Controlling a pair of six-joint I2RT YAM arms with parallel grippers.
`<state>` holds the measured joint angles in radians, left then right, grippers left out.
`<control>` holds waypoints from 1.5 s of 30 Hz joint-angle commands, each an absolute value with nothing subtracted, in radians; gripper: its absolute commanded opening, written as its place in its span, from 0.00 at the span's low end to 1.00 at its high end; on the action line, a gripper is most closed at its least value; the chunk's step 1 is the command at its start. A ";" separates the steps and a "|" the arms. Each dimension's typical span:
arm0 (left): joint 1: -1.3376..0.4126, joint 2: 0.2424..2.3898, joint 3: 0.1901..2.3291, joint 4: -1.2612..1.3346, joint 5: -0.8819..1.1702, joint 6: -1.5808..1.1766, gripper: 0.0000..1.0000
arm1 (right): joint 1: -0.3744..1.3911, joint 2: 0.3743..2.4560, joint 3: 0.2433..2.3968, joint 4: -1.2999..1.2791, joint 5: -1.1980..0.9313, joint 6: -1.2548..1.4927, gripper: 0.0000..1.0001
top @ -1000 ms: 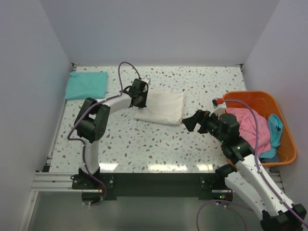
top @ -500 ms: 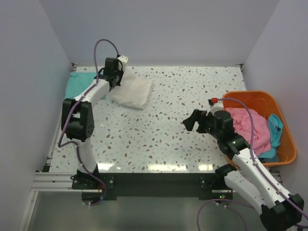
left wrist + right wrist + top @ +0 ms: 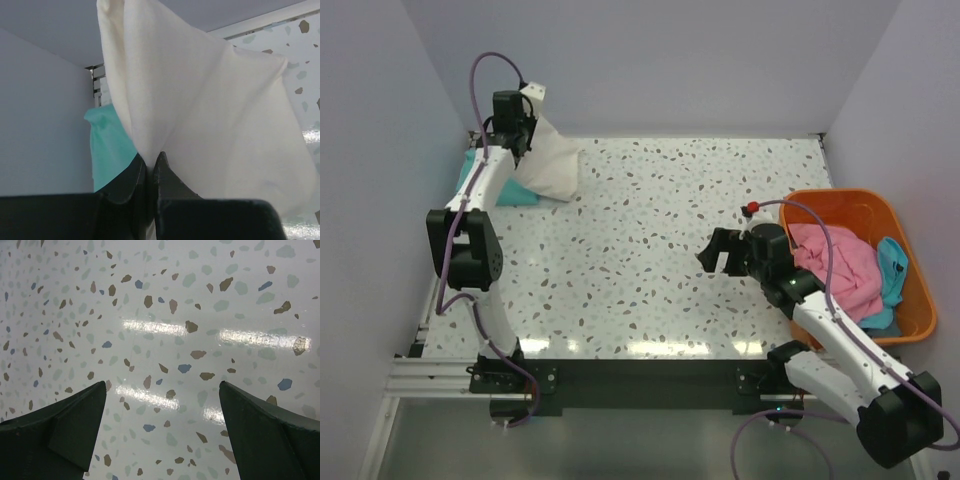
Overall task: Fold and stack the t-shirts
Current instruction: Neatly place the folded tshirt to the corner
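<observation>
Left gripper (image 3: 149,161): fingers clamped together on a fold of the cream t-shirt (image 3: 200,100), raised at the table's far left corner.
Cream t-shirt: drapes down over the teal t-shirt (image 3: 107,145) lying beneath.
Right gripper (image 3: 162,390): fingers spread apart above the speckled table (image 3: 165,300), near the orange basket (image 3: 912,312).

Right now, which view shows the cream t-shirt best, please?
Top external: the cream t-shirt shows nearly whole, held up by the left gripper. Left wrist shows a large part of it, close up; right wrist shows none.
</observation>
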<state>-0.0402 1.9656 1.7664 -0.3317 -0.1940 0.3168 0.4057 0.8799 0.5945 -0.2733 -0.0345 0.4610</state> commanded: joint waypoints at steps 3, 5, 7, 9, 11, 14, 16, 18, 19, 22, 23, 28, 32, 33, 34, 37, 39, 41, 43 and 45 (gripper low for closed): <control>-0.005 1.921 1.835 -0.336 -0.199 0.385 0.00 | 0.406 0.925 0.646 -0.221 -0.009 0.437 0.99; 0.000 1.901 1.842 -0.342 -0.186 0.391 0.00 | 0.407 0.943 0.652 -0.215 -0.020 0.439 0.99; 0.000 1.888 1.851 -0.362 -0.169 0.385 0.00 | 0.407 0.959 0.658 -0.210 -0.026 0.439 0.99; 0.000 1.862 1.845 -0.359 -0.160 0.393 0.00 | 0.407 0.969 0.657 -0.192 -0.028 0.445 0.99; 0.000 1.842 1.851 -0.345 -0.161 0.393 0.00 | 0.407 0.988 0.657 -0.183 -0.034 0.449 0.99; 0.000 1.824 1.865 -0.348 -0.155 0.402 0.00 | 0.407 1.011 0.667 -0.186 -0.051 0.454 0.99; 0.000 1.816 1.864 -0.344 -0.156 0.411 0.00 | 0.407 1.019 0.670 -0.186 -0.055 0.457 0.99; 0.027 1.816 1.864 -0.344 -0.144 0.411 0.00 | 0.408 1.020 0.670 -0.184 -0.055 0.460 0.99; 0.031 1.824 1.862 -0.344 -0.143 0.408 0.00 | 0.408 1.020 0.670 -0.184 -0.054 0.462 0.99; 0.038 1.836 1.853 -0.338 -0.156 0.411 0.00 | 0.407 1.026 0.675 -0.192 -0.049 0.462 0.99; 0.041 1.841 1.841 -0.325 -0.163 0.408 0.00 | 0.407 1.025 0.676 -0.193 -0.051 0.462 0.99; 0.090 1.903 1.815 -0.292 -0.170 0.374 0.00 | 0.408 1.035 0.681 -0.195 -0.049 0.471 0.99; 0.133 1.956 1.789 -0.250 -0.198 0.342 0.00 | 0.407 1.046 0.689 -0.204 -0.043 0.472 0.99; 0.143 1.966 1.781 -0.238 -0.190 0.344 0.00 | 0.407 1.048 0.690 -0.203 -0.043 0.476 0.99; 0.146 1.992 1.769 -0.230 -0.202 0.339 0.00 | 0.408 1.054 0.692 -0.196 -0.041 0.479 0.99; 0.158 2.055 1.769 -0.195 -0.316 0.301 0.00 | 0.407 1.066 0.696 -0.193 -0.041 0.488 0.99; 0.160 2.095 1.787 -0.189 -0.418 0.267 0.07 | 0.407 1.074 0.692 -0.178 -0.043 0.501 0.99; 0.161 2.157 1.853 -0.228 -0.440 0.207 0.68 | 0.407 1.092 0.686 -0.152 -0.044 0.521 0.99; 0.160 2.189 1.897 -0.245 -0.526 0.169 1.00 | 0.407 1.100 0.677 -0.137 -0.064 0.538 0.99; 0.158 2.198 1.934 -0.271 -0.637 0.111 1.00 | 0.407 1.094 0.687 -0.150 -0.064 0.537 0.99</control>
